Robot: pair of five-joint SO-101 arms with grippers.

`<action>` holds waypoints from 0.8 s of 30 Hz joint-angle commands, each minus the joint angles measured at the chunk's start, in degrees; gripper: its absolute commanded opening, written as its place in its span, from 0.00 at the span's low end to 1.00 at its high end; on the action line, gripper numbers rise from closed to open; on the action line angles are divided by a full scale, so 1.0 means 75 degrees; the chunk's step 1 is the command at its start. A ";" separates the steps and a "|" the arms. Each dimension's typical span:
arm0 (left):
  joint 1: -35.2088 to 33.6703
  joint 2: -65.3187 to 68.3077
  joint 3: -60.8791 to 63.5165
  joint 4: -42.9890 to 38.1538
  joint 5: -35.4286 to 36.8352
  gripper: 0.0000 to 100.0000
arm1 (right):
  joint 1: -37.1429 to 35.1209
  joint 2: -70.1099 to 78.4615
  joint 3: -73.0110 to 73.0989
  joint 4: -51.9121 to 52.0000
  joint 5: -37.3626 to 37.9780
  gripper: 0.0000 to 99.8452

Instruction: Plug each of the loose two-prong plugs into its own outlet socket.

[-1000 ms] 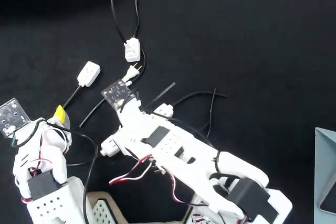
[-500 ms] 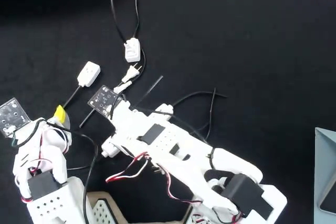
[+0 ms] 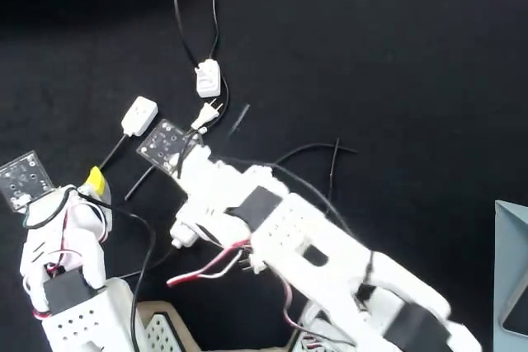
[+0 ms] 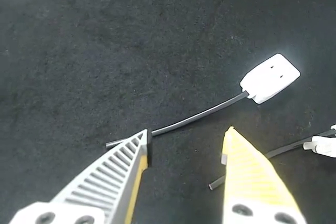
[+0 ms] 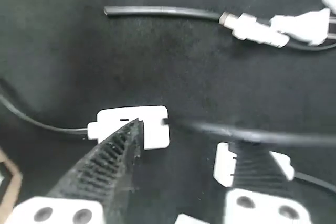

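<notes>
On black tabletop (image 3: 412,55) | right pincer (image 5: 186,134) apart, near-right of left white outlet socket (image 5: 134,125) | left pincer (image 4: 187,130) apart, near-left of that socket | second socket (image 3: 208,82) farther back | loose two-prong plug (image 3: 206,113) just near of it, unplugged

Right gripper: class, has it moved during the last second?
Yes. In the high view the right gripper shifted up, toward the white socket, which stayed put.

left hand (image 4: 187,131) parted, right hand (image 5: 184,136) parted
</notes>
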 commanded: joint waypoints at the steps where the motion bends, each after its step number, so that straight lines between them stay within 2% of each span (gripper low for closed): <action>1: 0.0334 -0.0059 -0.0088 -0.0117 -0.0094 0.24 | -0.0035 -0.1119 -0.0885 0.0949 0.0012 0.30; 5: 0.0803 0.0000 -0.0205 -0.0105 -0.0516 0.24 | 0.0141 -0.2163 -0.1096 0.1829 -0.0012 0.30; 9: 0.1588 -0.0047 -0.0498 0.0469 -0.1266 0.24 | 0.0809 -0.3065 -0.1084 0.2485 -0.0738 0.29; 11: 0.1881 0.0000 -0.0838 0.0856 -0.1442 0.24 | 0.1371 -0.3452 -0.1084 0.2731 -0.1032 0.23; 15: 0.2315 0.0012 -0.1565 0.1512 -0.1899 0.24 | 0.2450 -0.4108 -0.1084 0.2790 -0.1442 0.03; 16: 0.2421 0.0012 -0.1741 0.1653 -0.2004 0.24 | 0.2661 -0.4261 -0.1073 0.2813 -0.1442 0.01; 18: 0.2632 0.0023 -0.2034 0.1887 -0.2145 0.24 | 0.3083 -0.4554 -0.0944 0.2895 -0.1489 0.03; 21: 0.2971 0.0270 -0.2362 0.2215 -0.2239 0.24 | 0.3657 -0.4941 -0.0486 0.2661 -0.1594 0.01; 24: 0.3264 0.1242 -0.2784 0.2520 -0.2251 0.24 | 0.4360 -0.5140 0.0147 0.2239 -0.1594 0.01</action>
